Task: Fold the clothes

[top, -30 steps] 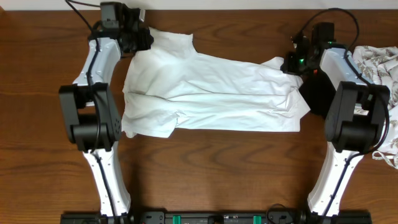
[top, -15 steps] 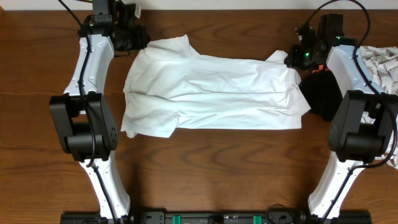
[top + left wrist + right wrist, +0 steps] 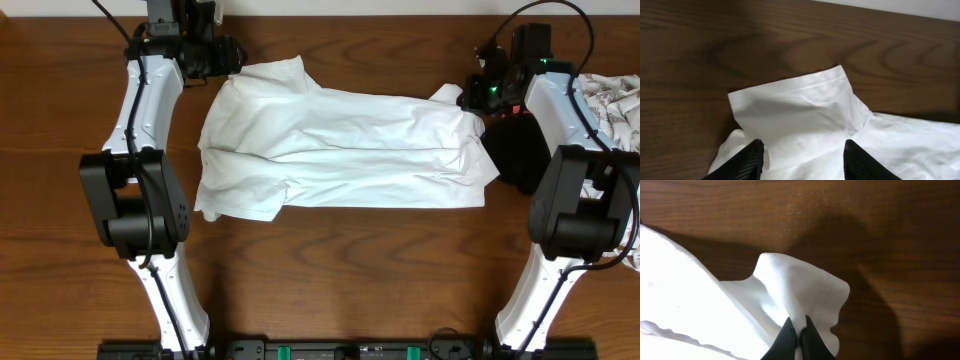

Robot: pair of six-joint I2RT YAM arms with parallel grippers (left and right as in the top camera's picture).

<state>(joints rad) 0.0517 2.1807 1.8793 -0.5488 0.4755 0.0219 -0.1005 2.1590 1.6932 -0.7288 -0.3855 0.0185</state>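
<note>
Overhead view, near side (bottom of frame): bare wood of table (image 3: 340, 270). Ctr of frame: white T-shirt (image 3: 340, 150) lies spread across the table, long axis left-to-right in frame, mostly flat w/ lengthwise creases. One sleeve (image 3: 240, 200) is at lower left of the shirt, the other at upper left. Black item (image 3: 515, 150) sits just beside the shirt's right end, partly under the R arm. Patterned cloth (image 3: 610, 100) lies at right edge of frame.

Far side (top of frame): L gripper (image 3: 228, 58) is at upper left, by the upper sleeve. Wrist view: fingers (image 3: 747, 162) wide apart, cloth below the gap; contact w/ cloth cannot be told. R gripper (image 3: 468, 95) is at upper right, at the shirt's far right corner. Wrist view: fingers (image 3: 787, 337) narrowed to nearly touching, pinching a raised fold of the shirt.
</note>
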